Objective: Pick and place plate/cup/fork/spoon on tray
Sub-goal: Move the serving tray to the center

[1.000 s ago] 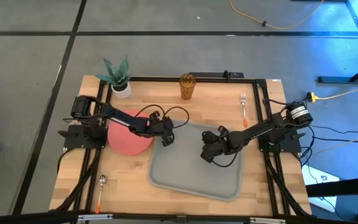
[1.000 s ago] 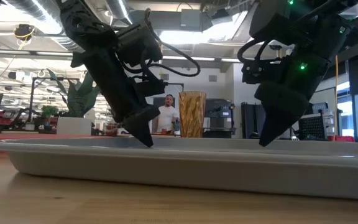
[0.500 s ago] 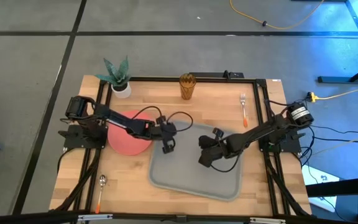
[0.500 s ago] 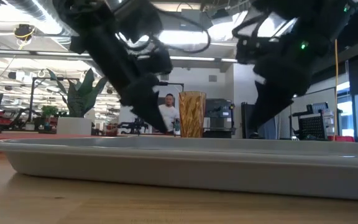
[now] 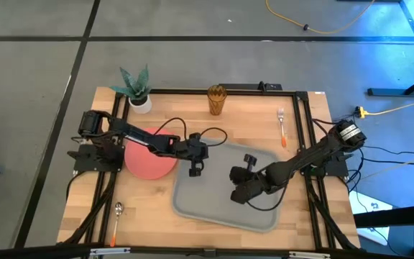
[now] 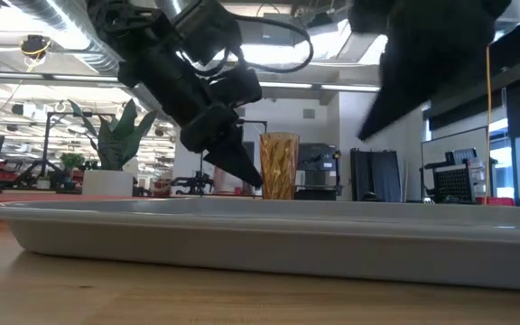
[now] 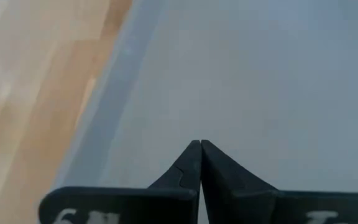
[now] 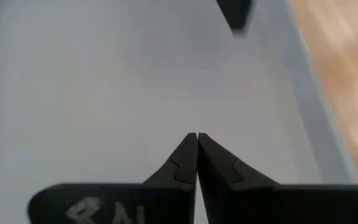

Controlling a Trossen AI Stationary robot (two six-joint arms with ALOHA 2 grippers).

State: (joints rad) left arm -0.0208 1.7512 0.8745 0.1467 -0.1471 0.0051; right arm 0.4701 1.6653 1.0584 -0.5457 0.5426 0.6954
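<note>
Over the last second both empty, closed grippers have been shifted above the grey tray (image 5: pixel 192 198): the left gripper (image 5: pixel 195 171) nearer its left rim, the right gripper (image 5: pixel 237 194) toward its middle. Nothing has been loaded: coral-red plate (image 5: pixel 146 160), amber cup (image 5: pixel 216 100), fork (image 5: pixel 282 124) and spoon (image 5: pixel 117 218) lie on the desk (image 5: pixel 157 223).

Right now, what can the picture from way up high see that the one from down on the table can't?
Only the high view shows the coral-red plate lying beside the tray, the fork near the right edge, and the spoon at the front left. Only the low view shows the room behind the table, with its ceiling lights. Both show the grey tray, still bare, the amber cup, the green plant, and the left hand shut over the tray's left edge.
</note>
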